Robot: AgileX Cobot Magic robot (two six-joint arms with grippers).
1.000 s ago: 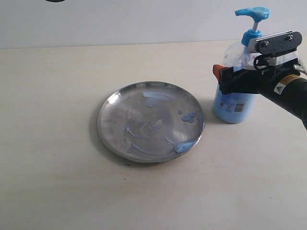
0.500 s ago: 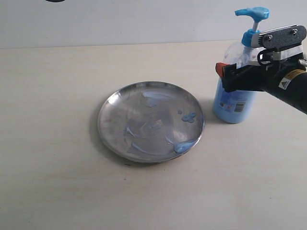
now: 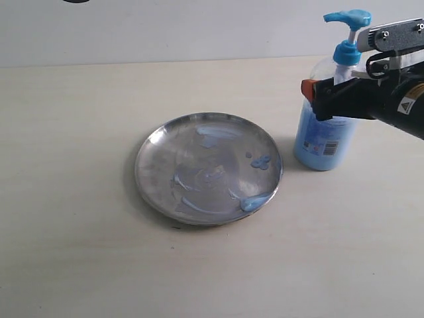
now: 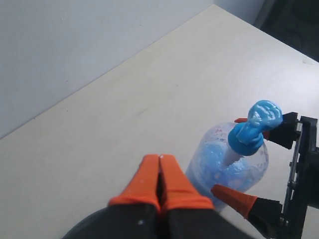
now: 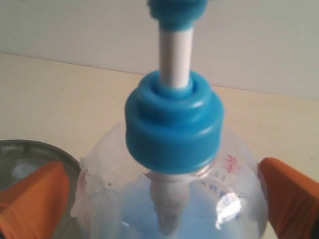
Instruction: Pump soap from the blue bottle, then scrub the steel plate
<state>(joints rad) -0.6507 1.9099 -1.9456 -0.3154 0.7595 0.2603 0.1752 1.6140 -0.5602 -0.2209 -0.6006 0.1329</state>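
Quick status from the remote desk: the tall clear plastic bottle with the bright blue pump [image 3: 324,142] stands upright on the pale tabletop [image 3: 79,252], just beside the round shiny steel plate [image 3: 159,165], on the right arm's side of it. The plate is already streaked with pale blue soap blobs [image 3: 260,161]. The right gripper [image 5: 160,201] is spread about as wide as it goes and straddles the bottle's shoulder just under the blue collar. There's one orange pad on each side with the bottle between them, and I don't think it's squeezing anything yet. The left gripper [image 4: 159,186] has its orange fingers pressed together with nothing in them. It hangs above the table looking down at the bottle, with the pump head further out ahead of it. What matters here is that the bottle's long axis is vertical, so the pump head sits straight above the right jaws. My guess is the right arm, clearly the nearer one, clamps the body while the push comes down along that axis. The spout points toward the plate but looks short of its rim, so soap may miss.
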